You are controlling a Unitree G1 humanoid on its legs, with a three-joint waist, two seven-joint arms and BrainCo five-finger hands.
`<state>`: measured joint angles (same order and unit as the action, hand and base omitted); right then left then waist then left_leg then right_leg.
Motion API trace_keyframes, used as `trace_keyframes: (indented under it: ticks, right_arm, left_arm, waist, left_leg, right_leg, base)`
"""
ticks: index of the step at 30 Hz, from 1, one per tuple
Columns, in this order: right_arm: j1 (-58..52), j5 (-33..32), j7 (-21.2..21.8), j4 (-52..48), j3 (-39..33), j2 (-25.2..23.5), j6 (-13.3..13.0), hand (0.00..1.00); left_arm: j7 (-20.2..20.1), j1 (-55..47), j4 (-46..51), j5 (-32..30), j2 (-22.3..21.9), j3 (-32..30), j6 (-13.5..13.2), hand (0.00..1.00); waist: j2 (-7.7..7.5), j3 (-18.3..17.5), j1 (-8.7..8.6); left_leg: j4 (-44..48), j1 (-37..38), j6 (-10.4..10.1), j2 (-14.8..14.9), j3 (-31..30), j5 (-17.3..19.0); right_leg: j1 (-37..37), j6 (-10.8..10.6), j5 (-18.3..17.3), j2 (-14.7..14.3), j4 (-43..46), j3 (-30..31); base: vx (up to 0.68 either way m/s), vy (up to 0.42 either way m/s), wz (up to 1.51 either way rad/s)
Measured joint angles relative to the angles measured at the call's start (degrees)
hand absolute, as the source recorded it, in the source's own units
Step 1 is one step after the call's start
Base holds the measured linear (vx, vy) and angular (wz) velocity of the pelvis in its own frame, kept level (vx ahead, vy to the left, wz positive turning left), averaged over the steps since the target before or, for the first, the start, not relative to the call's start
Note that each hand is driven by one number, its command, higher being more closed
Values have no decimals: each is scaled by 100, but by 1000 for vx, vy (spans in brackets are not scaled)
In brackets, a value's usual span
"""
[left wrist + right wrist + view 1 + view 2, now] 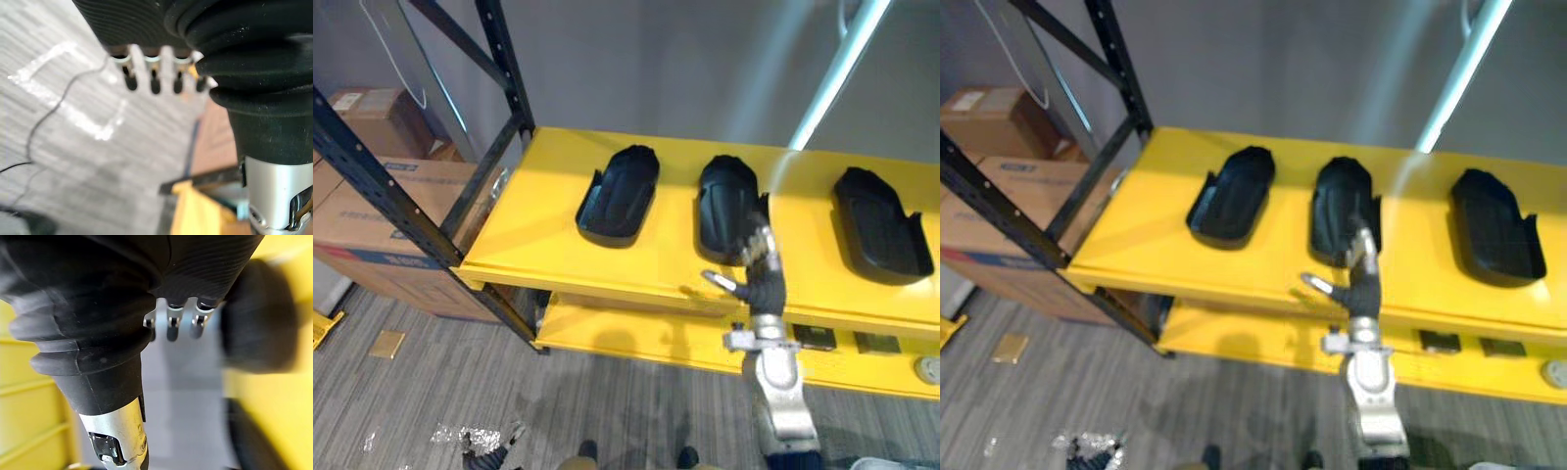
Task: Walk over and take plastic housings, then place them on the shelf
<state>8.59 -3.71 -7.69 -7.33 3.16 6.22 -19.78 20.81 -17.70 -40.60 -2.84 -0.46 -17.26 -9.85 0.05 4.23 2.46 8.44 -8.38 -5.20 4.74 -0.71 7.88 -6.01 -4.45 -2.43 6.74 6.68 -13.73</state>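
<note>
Three black plastic housings lie in a row on the yellow top shelf point(533, 230): a left one point(619, 193), a middle one point(729, 201) and a right one point(881, 225). My right hand point(762, 269) is raised at the shelf's front edge, just in front of the middle housing. It is open, its fingers straight and its thumb spread to the side, and it holds nothing. In the right wrist view its fingers point(171, 325) point past a dark housing point(259, 318). My left hand point(154, 81) hangs open over the grey floor with nothing in it.
A black metal upright point(386, 191) and diagonal brace stand at the shelf's left end. Cardboard boxes point(372, 225) are stacked on the floor behind it. A lower yellow shelf point(626, 338) holds small flat parts point(876, 343) at the right.
</note>
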Motion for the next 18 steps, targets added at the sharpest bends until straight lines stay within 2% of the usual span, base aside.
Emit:
trace_keyframes:
  ticks: [3,6,8,11,18]
  right_arm:
    - [1075,-70,0,850,104,242,-18,0]
    - [1990,-443,1,1951,115,417,75,0]
    - [2801,-709,1,2618,139,574,224,0]
    - [4075,-978,-14,3561,229,700,344,0]
    - [5295,-1122,-130,4778,303,690,659,0]
  left_arm:
    - [-217,94,-135,-118,14,311,0,0]
    - [-397,238,-130,-265,38,651,-3,0]
    - [-483,411,-132,-274,160,915,-8,0]
    - [-643,590,-123,-272,277,1253,-22,0]
    - [-882,869,-127,-236,431,1877,-147,0]
  waist:
    - [48,78,32]
    - [61,131,180]
    - [94,293,279]
    - [147,544,317]
    - [173,702,384]
  left_leg:
    - [9,-23,-5,5,-7,-6]
    - [58,-74,-7,-4,-25,-9]
    - [153,-96,-7,-9,-34,-10]
    - [223,-182,-7,-17,-28,-10]
    - [243,-280,-7,-8,-31,-9]
  right_leg:
    - [-12,-6,5,5,6,-3]
    - [-39,-7,9,1,6,-19]
    - [-39,-6,11,1,8,-28]
    - [-93,-7,24,7,11,-28]
    - [-177,29,51,14,-9,-13]
  base:
    - [0,1,1]
    - [24,5,4]
    - [20,3,1]
    - [0,0,0]
    - [0,0,0]
